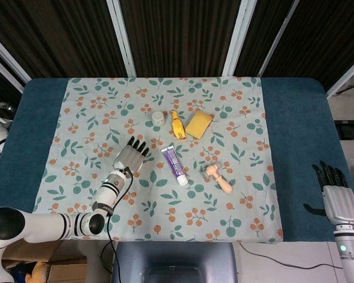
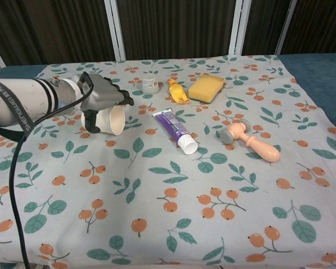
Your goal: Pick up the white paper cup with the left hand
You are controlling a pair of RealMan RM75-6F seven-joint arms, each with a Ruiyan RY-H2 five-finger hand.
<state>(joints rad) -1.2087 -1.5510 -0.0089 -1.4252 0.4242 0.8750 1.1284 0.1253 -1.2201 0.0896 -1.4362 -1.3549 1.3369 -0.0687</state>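
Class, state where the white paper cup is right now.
In the chest view the white paper cup lies on its side at the cloth's left, under the left hand, left of the toothpaste tube.

1 cup [image 2: 113, 119], 1 tube [image 2: 176, 131], 1 sponge [image 2: 205, 87]

A blue-topped table [image 1: 295, 135] under a floral cloth [image 1: 236, 194] — dark ribbed wall panels [image 1: 183, 35] with white strips behind.

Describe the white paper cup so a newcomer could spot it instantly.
On the floral tablecloth, look at the left side where the left robot hand reaches in. The white paper cup lies on its side under that hand, open mouth facing the purple tube. It is the only plain white, hollow item there.
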